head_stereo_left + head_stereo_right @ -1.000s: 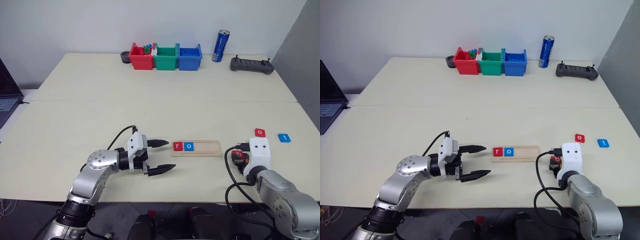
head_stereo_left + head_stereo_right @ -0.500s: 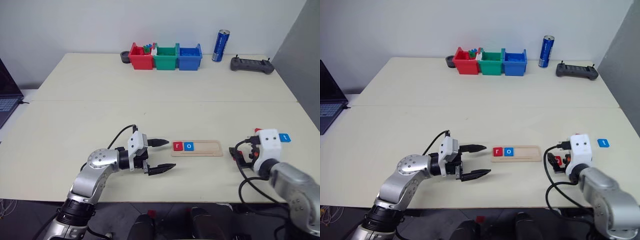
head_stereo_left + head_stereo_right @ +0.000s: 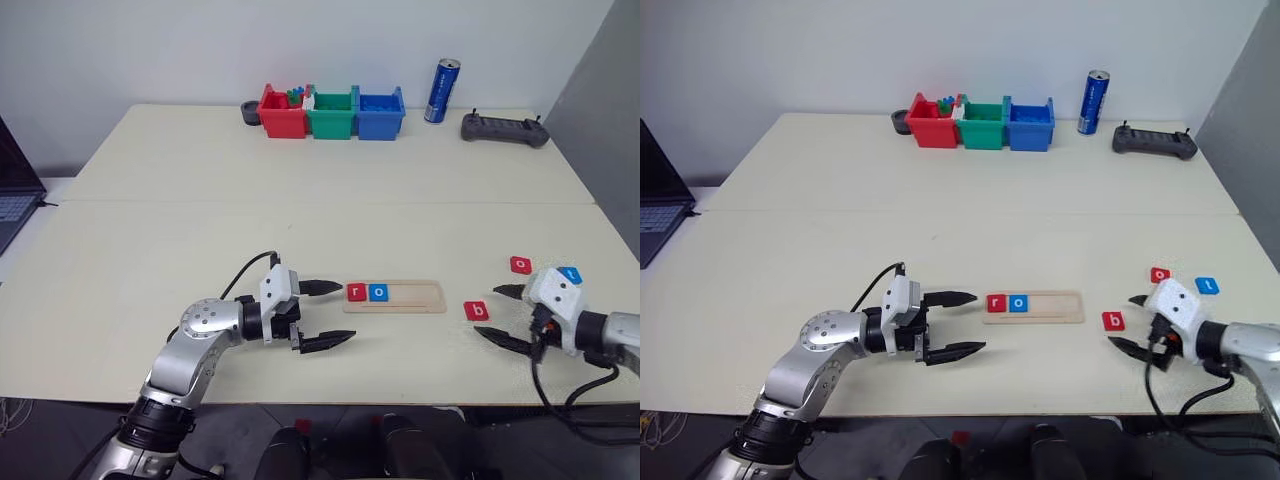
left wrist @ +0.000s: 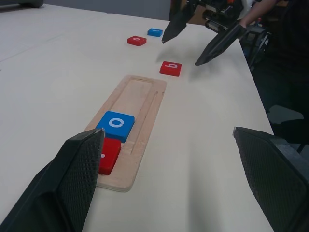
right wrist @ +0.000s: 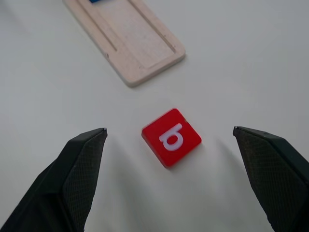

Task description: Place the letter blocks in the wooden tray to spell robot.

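Observation:
The wooden tray point(image 3: 410, 297) lies at mid-table and holds a red r block point(image 3: 356, 292) and a blue o block point(image 3: 378, 293) at its left end. A red b block point(image 3: 477, 310) lies flat on the table just right of the tray. My right gripper point(image 3: 488, 312) is open, with its fingers either side of the b block point(image 5: 172, 137) and apart from it. Beyond it lie a red o block point(image 3: 521, 265) and a blue t block point(image 3: 570, 273). Left of the tray hovers my left gripper point(image 3: 346, 312), open and empty, pointing at the tray point(image 4: 140, 94).
Red point(image 3: 283, 113), green point(image 3: 331, 115) and blue point(image 3: 379, 114) bins stand at the table's far edge, with a blue can point(image 3: 440, 91) and a black controller point(image 3: 503, 129) to their right. A laptop point(image 3: 12, 195) sits off the left side.
My right gripper has opened, rolled and drawn back to the right, leaving the red b block lying on the table beside the tray. The left arm has kept still.

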`<state>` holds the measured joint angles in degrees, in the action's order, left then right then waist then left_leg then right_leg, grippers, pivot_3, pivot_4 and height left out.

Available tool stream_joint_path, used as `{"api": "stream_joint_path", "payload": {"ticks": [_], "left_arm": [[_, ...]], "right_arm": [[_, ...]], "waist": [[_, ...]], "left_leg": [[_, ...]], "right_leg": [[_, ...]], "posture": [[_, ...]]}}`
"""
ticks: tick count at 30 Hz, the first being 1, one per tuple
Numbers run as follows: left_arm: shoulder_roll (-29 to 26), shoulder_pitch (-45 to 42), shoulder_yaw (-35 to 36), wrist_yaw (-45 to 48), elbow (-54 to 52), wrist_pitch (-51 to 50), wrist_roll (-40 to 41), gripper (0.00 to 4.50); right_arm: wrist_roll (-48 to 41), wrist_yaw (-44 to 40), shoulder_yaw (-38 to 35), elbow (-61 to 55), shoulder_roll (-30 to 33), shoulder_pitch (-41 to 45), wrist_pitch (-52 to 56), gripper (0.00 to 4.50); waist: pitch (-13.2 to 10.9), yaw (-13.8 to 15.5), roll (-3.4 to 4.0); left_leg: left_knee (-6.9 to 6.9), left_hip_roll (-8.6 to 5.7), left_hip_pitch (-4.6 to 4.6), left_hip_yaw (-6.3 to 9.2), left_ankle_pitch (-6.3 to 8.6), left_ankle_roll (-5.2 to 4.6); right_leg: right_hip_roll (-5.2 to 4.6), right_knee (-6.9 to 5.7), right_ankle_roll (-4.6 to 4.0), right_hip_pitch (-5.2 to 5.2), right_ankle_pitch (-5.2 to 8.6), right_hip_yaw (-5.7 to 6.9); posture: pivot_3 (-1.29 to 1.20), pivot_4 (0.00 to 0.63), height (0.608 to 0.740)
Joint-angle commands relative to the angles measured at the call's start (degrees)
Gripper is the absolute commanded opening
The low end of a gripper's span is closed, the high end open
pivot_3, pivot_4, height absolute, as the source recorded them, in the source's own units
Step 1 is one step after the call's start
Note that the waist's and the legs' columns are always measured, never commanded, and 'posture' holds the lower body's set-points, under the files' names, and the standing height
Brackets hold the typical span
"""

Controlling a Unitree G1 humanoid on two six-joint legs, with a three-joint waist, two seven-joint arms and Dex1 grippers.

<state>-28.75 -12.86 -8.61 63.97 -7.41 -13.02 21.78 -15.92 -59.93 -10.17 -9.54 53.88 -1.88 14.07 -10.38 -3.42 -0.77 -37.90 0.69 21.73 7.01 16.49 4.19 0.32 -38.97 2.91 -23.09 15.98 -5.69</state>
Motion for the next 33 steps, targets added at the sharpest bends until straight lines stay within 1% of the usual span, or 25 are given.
{"api": "stream_joint_path", "payload": {"ticks": [1,3,6,11,16,23,28,29,30,31,33], "left_arm": [[0.2,-0.8,0.1,0.3,-0.4,1.1,0.5,4.5],[0.3,-0.9,0.1,0.3,-0.4,1.1,0.5,4.5],[0.2,-0.9,0.2,0.4,-0.5,1.2,0.5,4.5],[0.2,-0.3,-0.1,0.1,-1.3,1.1,0.5,4.5],[0.0,-0.4,0.1,0.0,-1.2,1.2,0.3,4.5],[-0.3,-0.6,0.1,0.2,-1.0,1.3,0.2,4.5],[-0.2,-1.1,0.2,0.1,-0.6,1.1,0.2,4.5],[-0.2,-1.2,0.2,0.1,-0.6,1.1,0.3,4.5],[-0.2,-1.3,0.2,0.1,-0.5,1.1,0.2,4.5],[-0.2,-1.3,0.2,0.2,-0.4,1.2,0.1,4.5],[-0.1,-1.3,0.2,0.1,-0.3,1.4,0.0,4.5]], "right_arm": [[1.5,-5.8,1.5,8.0,1.1,5.3,-10.6,4.47],[0.4,-8.8,2.4,11.2,1.0,8.2,-11.5,4.47],[-0.4,-12.9,3.9,12.9,0.8,10.2,-13.4,4.47],[1.7,-16.4,7.7,17.6,0.0,12.8,-17.3,4.47],[2.3,-16.6,9.9,20.8,-1.3,14.2,-17.8,4.47],[5.1,-16.1,11.7,29.5,-3.1,17.8,-22.1,4.47],[5.7,-17.2,12.2,32.5,-2.8,18.2,-23.7,4.47],[5.9,-17.2,12.2,33.1,-2.7,18.4,-24.3,4.19],[6.2,-17.4,12.3,33.7,-2.5,18.5,-24.8,4.1],[6.3,-17.5,12.3,34.4,-2.3,18.6,-25.1,3.89],[6.4,-17.6,12.2,35.1,-2.2,18.8,-25.6,3.22]], "waist": [[0.0,0.0,-0.01],[0.0,0.0,-0.01],[0.0,0.3,-0.01],[0.0,0.4,-0.01],[0.0,0.4,0.0],[0.0,0.3,0.0],[0.0,0.3,0.0],[0.0,0.3,0.01],[0.0,0.3,0.01],[0.0,0.3,0.01],[0.0,0.3,0.0]], "left_leg": [[-0.01,0.01,-0.01,0.0,0.0,0.0],[-0.02,0.0,0.0,0.0,0.0,0.0],[-0.02,-0.01,0.02,0.05,0.0,0.01],[-0.02,-0.04,0.03,0.06,0.0,0.01],[-0.03,-0.04,0.02,0.06,0.0,0.01],[-0.04,-0.04,0.01,0.05,0.0,0.01],[-0.05,-0.04,0.0,0.06,0.0,0.01],[-0.05,-0.04,0.0,0.06,0.0,0.01],[-0.05,-0.04,0.0,0.06,0.0,0.01],[-0.06,-0.04,0.0,0.06,0.0,0.01],[-0.07,-0.05,-0.04,0.06,0.0,0.01]], "right_leg": [[0.01,0.0,0.0,0.0,0.0,0.0],[0.01,-0.01,-0.01,0.0,-0.01,-0.01],[-0.01,-0.02,-0.01,0.0,-0.01,0.02],[-0.04,-0.02,-0.01,0.0,-0.01,0.02],[-0.04,-0.03,-0.02,0.0,-0.01,0.03],[-0.05,-0.05,-0.02,0.0,-0.02,0.02],[-0.06,-0.05,-0.02,0.02,-0.02,0.02],[-0.06,-0.05,-0.02,0.03,-0.02,0.03],[-0.06,-0.05,-0.02,0.03,-0.02,0.03],[-0.06,-0.05,-0.02,0.03,-0.02,0.03],[-0.07,-0.04,-0.01,0.09,-0.02,0.03]], "posture": [[0.0,0.15,0.74],[0.0,0.15,0.74],[0.0,0.15,0.74],[0.0,0.15,0.74],[0.0,0.15,0.74],[0.0,0.15,0.74],[0.0,0.15,0.74],[0.0,0.15,0.74],[0.0,0.15,0.74],[0.0,0.15,0.74],[0.0,0.15,0.74]]}}
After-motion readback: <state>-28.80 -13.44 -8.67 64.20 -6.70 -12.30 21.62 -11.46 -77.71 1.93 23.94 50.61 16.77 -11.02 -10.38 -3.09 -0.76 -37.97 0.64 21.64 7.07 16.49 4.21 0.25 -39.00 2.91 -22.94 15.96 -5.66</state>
